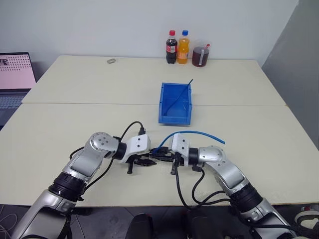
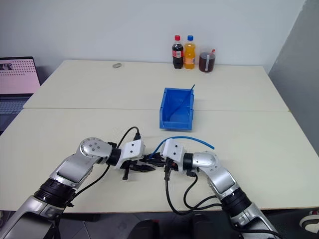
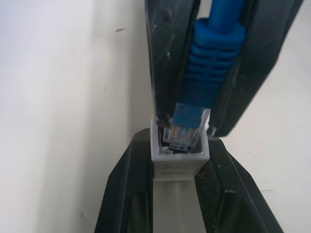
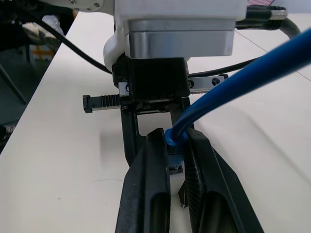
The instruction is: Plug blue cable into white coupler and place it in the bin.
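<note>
Near the table's front edge my two grippers meet tip to tip. The left gripper [image 1: 147, 162] is shut on the white coupler [image 3: 179, 164], whose open socket faces the other hand. My right gripper [image 1: 159, 156] is shut on the ribbed boot of the blue cable [image 1: 199, 133]. The cable's clear plug [image 3: 187, 127] sits partly inside the coupler's socket. From the right gripper [image 4: 175, 140] the cable arcs up and away to the right. The blue bin [image 1: 175, 118] stands on the table beyond both hands, with a thin dark blue strand in it.
Two drink bottles [image 1: 177, 47] and a jar of dark liquid [image 1: 201, 55] stand at the table's far edge. A small grey object [image 1: 111, 60] lies at the far left. A laptop [image 1: 15, 74] sits off the table's left side. Black robot cables [image 1: 192, 191] hang by the front edge.
</note>
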Tool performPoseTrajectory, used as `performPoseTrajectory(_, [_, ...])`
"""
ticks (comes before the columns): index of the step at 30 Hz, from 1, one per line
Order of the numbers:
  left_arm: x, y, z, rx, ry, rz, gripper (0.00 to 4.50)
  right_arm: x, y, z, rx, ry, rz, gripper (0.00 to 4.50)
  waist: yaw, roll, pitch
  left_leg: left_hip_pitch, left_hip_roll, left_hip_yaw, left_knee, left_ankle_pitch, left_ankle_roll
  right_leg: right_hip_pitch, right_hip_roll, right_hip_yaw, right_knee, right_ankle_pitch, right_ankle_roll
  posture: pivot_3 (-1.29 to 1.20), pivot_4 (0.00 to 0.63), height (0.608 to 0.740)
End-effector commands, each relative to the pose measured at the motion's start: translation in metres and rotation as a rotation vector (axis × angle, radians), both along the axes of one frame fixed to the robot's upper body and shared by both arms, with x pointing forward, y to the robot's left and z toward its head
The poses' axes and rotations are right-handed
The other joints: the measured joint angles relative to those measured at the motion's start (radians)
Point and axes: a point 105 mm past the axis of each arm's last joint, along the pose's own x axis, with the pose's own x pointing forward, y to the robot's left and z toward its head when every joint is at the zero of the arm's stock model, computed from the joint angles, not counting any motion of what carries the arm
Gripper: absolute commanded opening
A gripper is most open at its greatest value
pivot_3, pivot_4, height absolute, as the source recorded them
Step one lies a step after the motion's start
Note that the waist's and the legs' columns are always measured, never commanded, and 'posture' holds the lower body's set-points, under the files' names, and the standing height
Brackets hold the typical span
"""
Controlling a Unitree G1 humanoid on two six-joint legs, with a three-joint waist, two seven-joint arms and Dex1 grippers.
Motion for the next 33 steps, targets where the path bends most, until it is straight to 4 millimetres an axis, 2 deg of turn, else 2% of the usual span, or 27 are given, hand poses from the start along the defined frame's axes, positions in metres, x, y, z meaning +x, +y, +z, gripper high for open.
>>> performPoseTrajectory(1, [-0.004, 0.011, -0.017, 0.064, 0.038, 0.028, 0.8, -0.001, 0.003, -0.005, -0.069, 0.012, 0.042, 0.13, -0.001, 0.0, 0.0, 0.0, 0.0, 0.0, 0.0, 0.0, 0.0, 0.0, 0.0, 0.0, 0.0, 0.0, 0.0, 0.0, 0.15, 0.74])
performPoseTrajectory(4, [-0.004, 0.011, -0.017, 0.063, 0.037, 0.028, 0.8, -0.005, 0.009, -0.004, -0.084, 0.016, 0.08, 0.13, -0.001, 0.0, -0.001, 0.001, 0.0, 0.0, 0.0, 0.0, 0.0, 0.0, 0.001, 0.0, 0.0, 0.0, 0.0, 0.0, 0.15, 0.74])
performPoseTrajectory(11, [-0.005, 0.009, -0.018, 0.058, 0.037, 0.028, 0.8, -0.01, 0.01, -0.021, -0.164, 0.039, 0.117, 0.13, -0.002, 0.001, -0.004, 0.001, 0.0, 0.0, 0.0, 0.0, 0.0, 0.001, 0.002, 0.001, 0.0, 0.0, 0.0, 0.0, 0.15, 0.74])
performPoseTrajectory(20, [-0.005, 0.009, -0.019, 0.052, 0.033, 0.041, 0.8, 0.003, 0.0, -0.027, -0.163, 0.128, 0.017, 0.13, -0.006, 0.005, -0.012, 0.003, 0.0, 0.0, 0.0, 0.0, 0.0, 0.002, 0.003, 0.001, 0.0, -0.001, 0.0, 0.0, 0.15, 0.74])
performPoseTrajectory(28, [-0.005, 0.008, -0.021, 0.043, 0.035, 0.05, 0.8, -0.017, 0.008, -0.042, -0.2, 0.192, 0.103, 0.13, -0.006, 0.009, -0.018, 0.003, 0.0, 0.001, 0.0, 0.0, 0.0, 0.002, 0.003, 0.001, 0.0, -0.002, 0.002, 0.0, 0.15, 0.74])
performPoseTrajectory(33, [-0.006, 0.006, -0.021, 0.04, 0.036, 0.047, 0.8, -0.016, 0.015, -0.048, -0.243, 0.216, 0.12, 0.13, -0.006, 0.01, -0.021, 0.003, 0.0, 0.001, -0.001, 0.0, 0.0, 0.002, 0.003, 0.002, -0.001, -0.002, 0.002, 0.0, 0.15, 0.74])
